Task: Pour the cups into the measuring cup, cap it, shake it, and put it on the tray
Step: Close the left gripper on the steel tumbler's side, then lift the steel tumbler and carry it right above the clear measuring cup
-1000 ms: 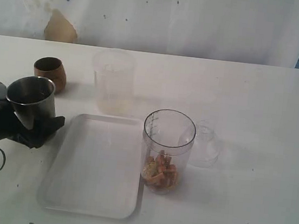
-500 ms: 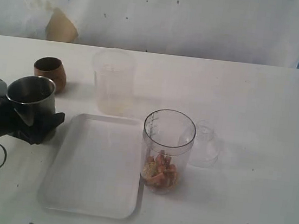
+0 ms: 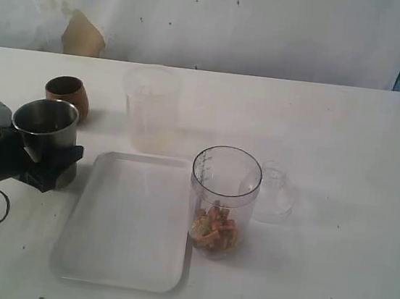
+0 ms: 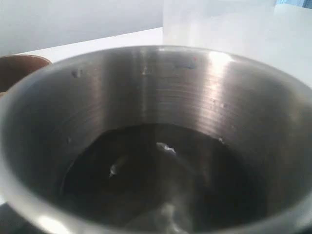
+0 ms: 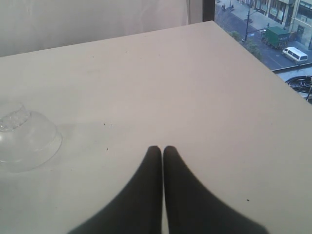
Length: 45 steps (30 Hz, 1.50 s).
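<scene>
Steel tumbler (image 3: 44,127): upright just beside the tray (image 3: 129,221), at its left edge. Brushed, tapered wall. The left wrist view shows a dark bottom with a few glints; contents not determinable.

Left gripper (image 3: 46,163): black jaws stand either side of the tumbler's lower body. They press on it.

Step in hand, as judged: taking up the tumbler for a pour. The next move calls for a lift across the tray and a tilt over the measuring cup (image 3: 223,196). That cup stands at the tray's right edge, uncapped, with orange-brown pieces inside.

Cap (image 3: 275,195): right of the tray, beyond the measuring cup. Copper cup (image 3: 68,97): behind the tray's left corner.

Right gripper (image 5: 162,156): closed, empty.
</scene>
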### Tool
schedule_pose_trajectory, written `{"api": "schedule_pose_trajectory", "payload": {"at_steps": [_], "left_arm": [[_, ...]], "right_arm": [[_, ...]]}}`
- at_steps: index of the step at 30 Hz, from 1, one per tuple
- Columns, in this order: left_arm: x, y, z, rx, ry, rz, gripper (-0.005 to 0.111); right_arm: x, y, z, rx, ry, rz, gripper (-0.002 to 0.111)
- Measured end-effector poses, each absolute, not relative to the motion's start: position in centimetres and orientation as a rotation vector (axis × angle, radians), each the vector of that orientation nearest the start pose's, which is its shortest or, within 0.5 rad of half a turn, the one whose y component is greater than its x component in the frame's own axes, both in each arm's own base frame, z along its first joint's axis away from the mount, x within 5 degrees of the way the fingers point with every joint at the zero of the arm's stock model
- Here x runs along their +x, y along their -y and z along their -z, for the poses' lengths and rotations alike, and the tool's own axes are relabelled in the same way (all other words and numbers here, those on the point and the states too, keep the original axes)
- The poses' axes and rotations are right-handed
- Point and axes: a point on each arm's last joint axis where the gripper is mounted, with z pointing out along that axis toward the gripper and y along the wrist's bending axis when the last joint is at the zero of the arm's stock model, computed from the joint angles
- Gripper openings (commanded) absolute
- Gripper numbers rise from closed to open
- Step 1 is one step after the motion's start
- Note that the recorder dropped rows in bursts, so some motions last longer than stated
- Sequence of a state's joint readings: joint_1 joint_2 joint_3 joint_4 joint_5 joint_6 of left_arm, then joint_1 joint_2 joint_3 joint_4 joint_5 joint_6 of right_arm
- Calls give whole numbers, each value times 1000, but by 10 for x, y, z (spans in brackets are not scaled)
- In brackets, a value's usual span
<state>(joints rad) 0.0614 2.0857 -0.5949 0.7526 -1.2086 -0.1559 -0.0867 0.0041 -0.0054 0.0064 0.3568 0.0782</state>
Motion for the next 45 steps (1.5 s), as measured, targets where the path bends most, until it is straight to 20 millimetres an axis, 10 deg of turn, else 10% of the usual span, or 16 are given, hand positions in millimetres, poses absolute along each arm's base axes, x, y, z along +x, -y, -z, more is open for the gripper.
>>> {"api": "schedule_pose_trajectory", "payload": {"at_steps": [6,17,30,45], "left_arm": [[306,40,-85,566,-1747,493,0],[305,42,-96,591,-1755,509,0],[299,49,-182,533,-1599,681,0],[292,155,-233,864,-1510,774,0]], "right_arm": [[53,4,-183,155,-1832,0,0],[53,4,-183,155,-1832,0,0],[53,4,-183,155,-1832,0,0],[53,4,-183,155,-1832,0,0]]}}
